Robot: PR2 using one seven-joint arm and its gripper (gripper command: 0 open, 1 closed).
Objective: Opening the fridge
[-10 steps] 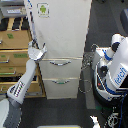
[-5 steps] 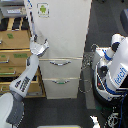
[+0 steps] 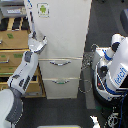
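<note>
The fridge (image 3: 62, 35) is a tall white unit in the middle of the exterior view. Its large upper door carries a small green-android sticker (image 3: 43, 9), and two lower drawers have silver bar handles (image 3: 59, 63). The door looks closed. My arm reaches in from the lower left. My gripper (image 3: 38, 38) is at the left edge of the upper door, near its lower end. Its two fingers point upward and stand apart, with nothing held. I cannot tell whether they touch the door edge.
A tan wooden drawer cabinet (image 3: 12, 47) with green labels stands against the fridge's left side, behind my arm. A white robot body (image 3: 116, 67) with a blue label and cables stands on the dark floor to the exterior view's right of the fridge.
My gripper has risen along the fridge's left edge and moved closer to the upper door. The fridge door has not moved.
</note>
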